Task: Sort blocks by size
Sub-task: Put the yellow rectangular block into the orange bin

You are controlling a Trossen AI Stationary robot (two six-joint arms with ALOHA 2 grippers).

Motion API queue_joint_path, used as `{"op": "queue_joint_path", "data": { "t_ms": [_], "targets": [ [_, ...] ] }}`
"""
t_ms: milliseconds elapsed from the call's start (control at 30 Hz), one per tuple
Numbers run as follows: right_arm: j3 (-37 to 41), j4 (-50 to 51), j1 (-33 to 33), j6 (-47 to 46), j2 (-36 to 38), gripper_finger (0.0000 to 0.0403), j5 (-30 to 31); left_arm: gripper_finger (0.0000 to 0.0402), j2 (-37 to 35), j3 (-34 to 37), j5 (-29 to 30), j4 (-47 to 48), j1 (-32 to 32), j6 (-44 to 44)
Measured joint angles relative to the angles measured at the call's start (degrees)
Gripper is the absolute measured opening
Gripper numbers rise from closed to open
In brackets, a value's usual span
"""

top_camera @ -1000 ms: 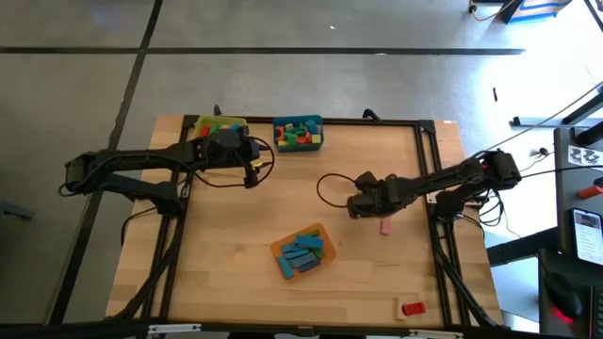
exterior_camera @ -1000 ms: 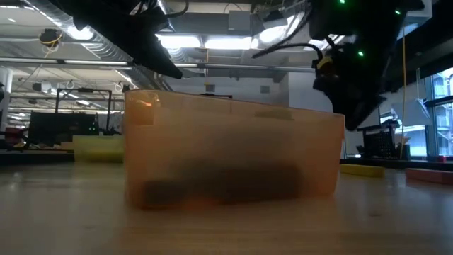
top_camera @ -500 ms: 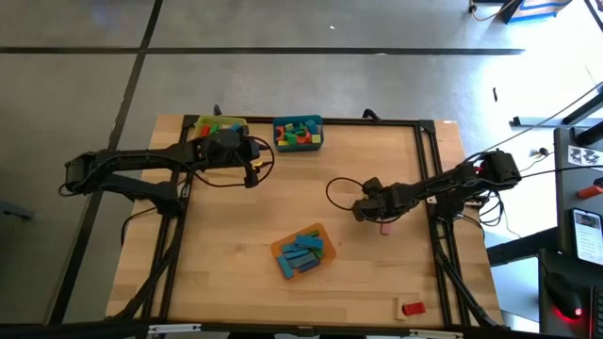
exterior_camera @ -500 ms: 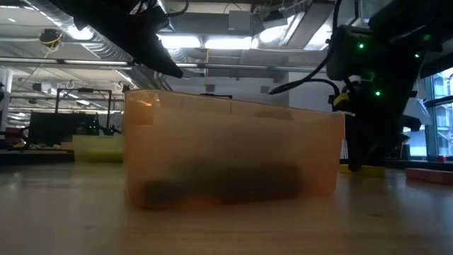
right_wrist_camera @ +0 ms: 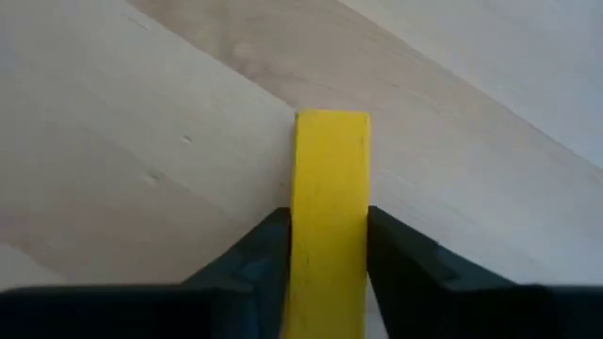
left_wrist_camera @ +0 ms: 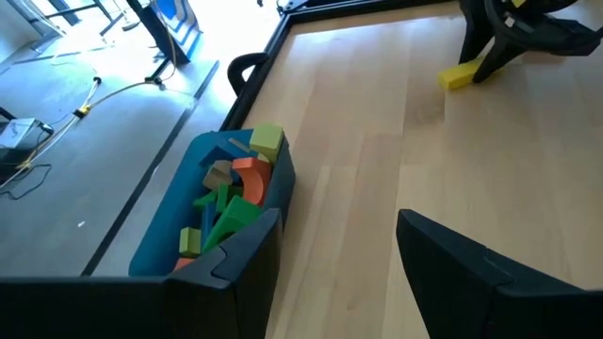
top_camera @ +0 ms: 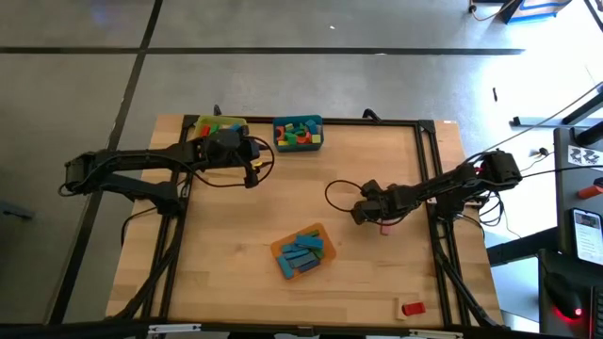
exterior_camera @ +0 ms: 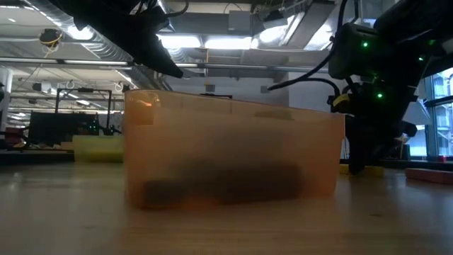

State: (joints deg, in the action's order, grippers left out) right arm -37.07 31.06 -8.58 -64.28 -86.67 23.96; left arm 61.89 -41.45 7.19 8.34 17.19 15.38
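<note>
One yellow block (right_wrist_camera: 329, 217) is now clamped between the right gripper (right_wrist_camera: 325, 250) fingers, lowered onto it a second ago, right of table centre. Pick secured, bin drop pending. Left gripper (left_wrist_camera: 334, 250) is held open beside the teal bin (left_wrist_camera: 160, 247).

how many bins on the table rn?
3. Yellow bin at the far edge under the left arm, teal bin right beside it, orange bin near the table's middle, closer to the front. None looks hidden.
</note>
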Motion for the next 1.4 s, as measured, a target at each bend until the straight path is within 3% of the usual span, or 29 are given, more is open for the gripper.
{"op": "queue_joint_path", "data": {
  "t_ms": [133, 367, 767, 1067, 1400],
  "targets": [
    [0.2, -1.2, 0.0, 2.6, 0.0, 0.0106, 0.7, 0.0196, 0.0, 0.0, 0.0, 0.0, 0.0, 0.0],
    [-0.9, -2.8, 0.0, 7.0, -0.2, 0.0122, 1.6, 0.0196, -0.7, 0.0, 0.0, 0.4, -0.1, 1.6],
    [-13.7, -6.8, -1.1, 23.6, -0.2, 0.0119, 1.8, 0.0196, -8.0, 0.0, 0.0, 6.3, -0.7, 0.4],
    [-15.8, -30.1, -6.0, 41.0, -0.2, 0.0116, -11.6, 0.0196, -9.4, 0.0, 0.0, 7.8, -0.7, -0.1],
    [-15.8, -38.4, -7.3, 43.9, -3.3, 0.0119, -20.9, 0.0196, -9.4, 0.0, 0.0, 7.3, -0.7, -0.4]
  ]
}}
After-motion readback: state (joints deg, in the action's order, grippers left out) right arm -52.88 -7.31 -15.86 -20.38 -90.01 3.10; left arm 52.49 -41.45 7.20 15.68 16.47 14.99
